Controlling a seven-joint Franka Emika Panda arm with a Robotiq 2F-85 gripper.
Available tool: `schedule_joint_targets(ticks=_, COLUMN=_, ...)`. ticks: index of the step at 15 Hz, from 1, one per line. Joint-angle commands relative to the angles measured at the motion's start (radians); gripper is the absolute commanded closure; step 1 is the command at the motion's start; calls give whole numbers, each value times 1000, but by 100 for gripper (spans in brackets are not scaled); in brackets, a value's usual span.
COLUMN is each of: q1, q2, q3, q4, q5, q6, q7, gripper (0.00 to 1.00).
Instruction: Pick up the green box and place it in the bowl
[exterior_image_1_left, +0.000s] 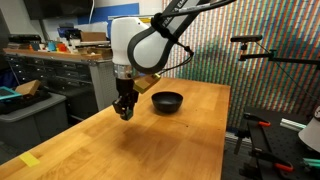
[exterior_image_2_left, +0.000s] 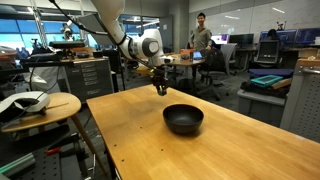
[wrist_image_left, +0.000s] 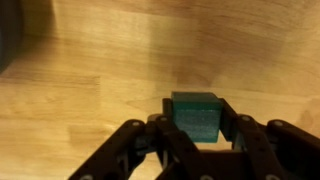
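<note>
**One green box pinched in the jaws, bowl sitting apart**

Biggest thing first: the wooden table (exterior_image_1_left: 190, 130) fills the lower half of both exterior views (exterior_image_2_left: 230, 150), light wood with plain grain.

Next down, the white arm (exterior_image_1_left: 135, 40) comes in from the top centre of an exterior view and bends down toward the tabletop. From the other side it reaches in from the upper left (exterior_image_2_left: 145, 45).

Then the bowl (exterior_image_1_left: 167, 101), black and round, standing upright on the table just right of centre. In an exterior view it sits lower centre (exterior_image_2_left: 183, 119), down and right of the tool and well apart from it. A dark blurry edge in the upper left corner of the wrist view is probably its rim, can't say for sure.

The gripper (exterior_image_1_left: 125, 112) (exterior_image_2_left: 159, 89) hangs pointing down over bare wood, left of the bowl. In the wrist view (wrist_image_left: 196, 128) its black fingers (wrist_image_left: 160, 135) are clenched from both sides on the green box (wrist_image_left: 194, 108), bottom centre of frame, with a shadow on the wood beside it. The box is small but can be picked out in an exterior view.

Smallest: a yellow tape strip (exterior_image_1_left: 30, 159) lying flat at the lower left.
</note>
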Motion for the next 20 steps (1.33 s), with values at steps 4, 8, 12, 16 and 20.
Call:
schedule_joint_targets(ticks=4, q1=-10, q2=-208, q3=-92, q4=-186, q5=-36, q6=64, q7=95, gripper=79)
schedule_joint_targets(ticks=8, q1=-40, q2=-264, q3=-138, q4=-250, q5=-55, q6=87, q7=139, gripper=79)
schedule_joint_targets(ticks=12, q1=-87, q2=-270, q3=-171, q4=-288, q5=-55, q6=108, q7=156, gripper=79)
schedule_joint_targets(ticks=16, q1=-143, q2=-250, q3=-182, q4=-299, q5=-27, q6=120, q7=144, gripper=79)
schedule_joint_targets(ticks=20, q1=-194, q2=-218, q3=-168, q4=-295, q5=13, q6=109, q7=126, gripper=79)
